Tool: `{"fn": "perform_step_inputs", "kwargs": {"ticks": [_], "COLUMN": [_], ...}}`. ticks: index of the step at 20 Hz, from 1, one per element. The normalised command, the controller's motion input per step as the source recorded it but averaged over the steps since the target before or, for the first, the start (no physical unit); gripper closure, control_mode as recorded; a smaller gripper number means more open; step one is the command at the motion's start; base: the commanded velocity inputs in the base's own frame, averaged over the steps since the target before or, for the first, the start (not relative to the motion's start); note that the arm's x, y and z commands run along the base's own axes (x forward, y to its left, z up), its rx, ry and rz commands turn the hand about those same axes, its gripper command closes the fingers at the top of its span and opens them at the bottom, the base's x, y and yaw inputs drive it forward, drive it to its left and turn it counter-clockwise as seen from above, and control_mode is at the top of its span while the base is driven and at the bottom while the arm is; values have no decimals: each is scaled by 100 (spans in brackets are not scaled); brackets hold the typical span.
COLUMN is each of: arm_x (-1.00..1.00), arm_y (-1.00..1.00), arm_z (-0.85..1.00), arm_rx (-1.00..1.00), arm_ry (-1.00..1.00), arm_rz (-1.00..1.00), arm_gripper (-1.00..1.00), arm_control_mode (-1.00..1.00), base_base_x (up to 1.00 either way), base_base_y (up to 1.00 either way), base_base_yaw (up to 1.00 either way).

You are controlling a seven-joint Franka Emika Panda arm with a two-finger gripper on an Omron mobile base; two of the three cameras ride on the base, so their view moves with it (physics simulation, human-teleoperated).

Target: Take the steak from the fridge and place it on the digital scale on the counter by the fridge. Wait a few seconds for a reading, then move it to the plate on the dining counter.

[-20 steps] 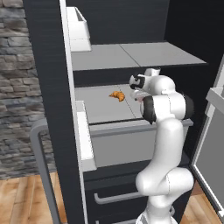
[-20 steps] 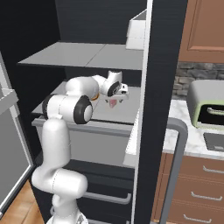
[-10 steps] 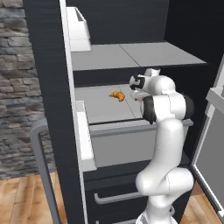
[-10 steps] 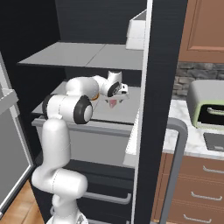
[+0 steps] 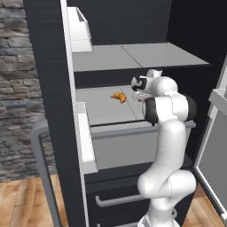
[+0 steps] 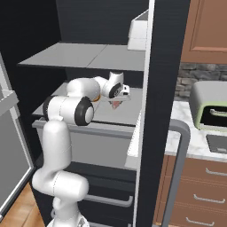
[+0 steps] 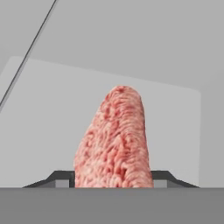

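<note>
A: Pink-red meat, is this the steak [image 7: 114, 140] between the two dark fingertips [image 7: 61, 178] in the hand view?

B: Yes. The tool [image 7: 112, 180] has its jaws half closed, one tip on each side of the steak, and both tips are touching it. So the tool is pinching the steak.

A: How does the steak look?

B: It is a flat slab, reddish-pink with a fine grainy pattern, and it has a rounded far end. From the hand it goes away over the pale grey shelf.

A: And from the left side camera?

B: At the left there is the open door of the fridge [image 5: 48, 88] with a white bin [image 5: 80, 26] at the top. On the middle shelf [image 5: 102, 108] lies an orange croissant [image 5: 118, 96], a little apart from the tool [image 5: 141, 98]. The white arm reaches into the fridge, and only a small pink bit of the steak [image 5: 142, 100] is seen under the hand.

A: And from the right side?

B: The arm comes from the left, and the tool [image 6: 116, 103] points down to the same shelf with the steak [image 6: 115, 103] under it, pink and small. To the right, outside the fridge, a pale green-trimmed toaster oven [image 6: 209, 111] stands on the table [image 6: 188, 137], and the digital scale [image 6: 218, 142] lies just in front of it.
</note>
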Motion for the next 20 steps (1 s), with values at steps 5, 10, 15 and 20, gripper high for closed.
{"fn": "perform_step_inputs", "kwargs": {"ticks": [5,10,15,20], "arm_x": [0,-15,-49,-58], "arm_y": [0,0,0,0], "arm_z": [0,-14,-7,-14], "arm_rx": [0,0,0,0], "arm_ry": [6,-2,-4,0], "arm_rz": [0,0,0,0], "arm_gripper": [100,100,100,100], "arm_control_mode": [-100,-100,-100,-100], "base_base_x": [0,0,0,0], "base_base_y": [0,0,0,0], "base_base_yaw": [0,0,0,0]}}
